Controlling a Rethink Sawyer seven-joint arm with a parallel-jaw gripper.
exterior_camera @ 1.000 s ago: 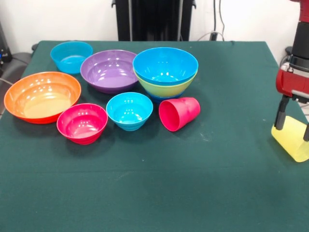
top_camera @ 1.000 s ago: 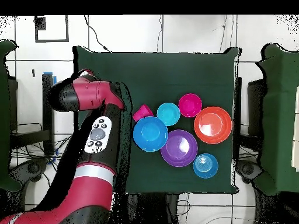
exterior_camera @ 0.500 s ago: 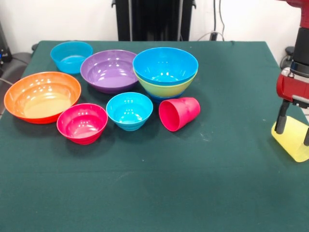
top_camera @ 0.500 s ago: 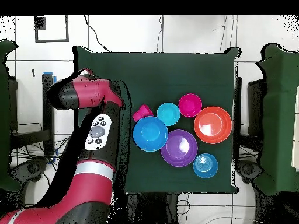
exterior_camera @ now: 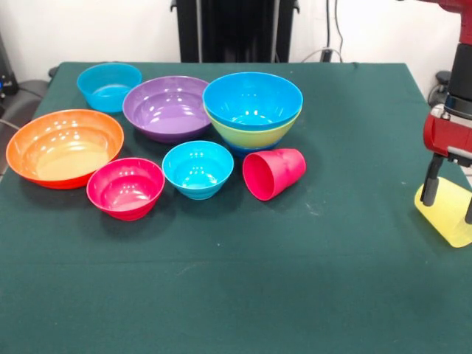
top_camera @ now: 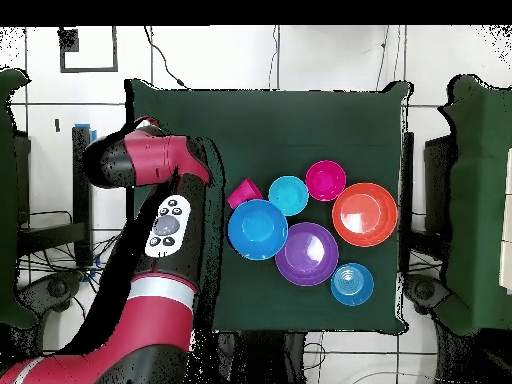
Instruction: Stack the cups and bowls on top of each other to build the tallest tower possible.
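A translucent yellow cup lies on its side at the right edge of the green table. My gripper hangs over it, open, both fingers still above the cup. A red-pink cup lies tipped over mid-table, also seen from overhead. Behind it a bright blue bowl sits nested in a lime green bowl. Purple, orange, pink-red, cyan and light blue bowls stand singly. From overhead the arm hides the gripper and the yellow cup.
The bowls crowd the left half of the front view. A black stand rises behind the table's far edge. The yellow cup lies close to the table's right edge.
My gripper has sunk a little lower above the yellow cup. The cup and the bowls have not moved.
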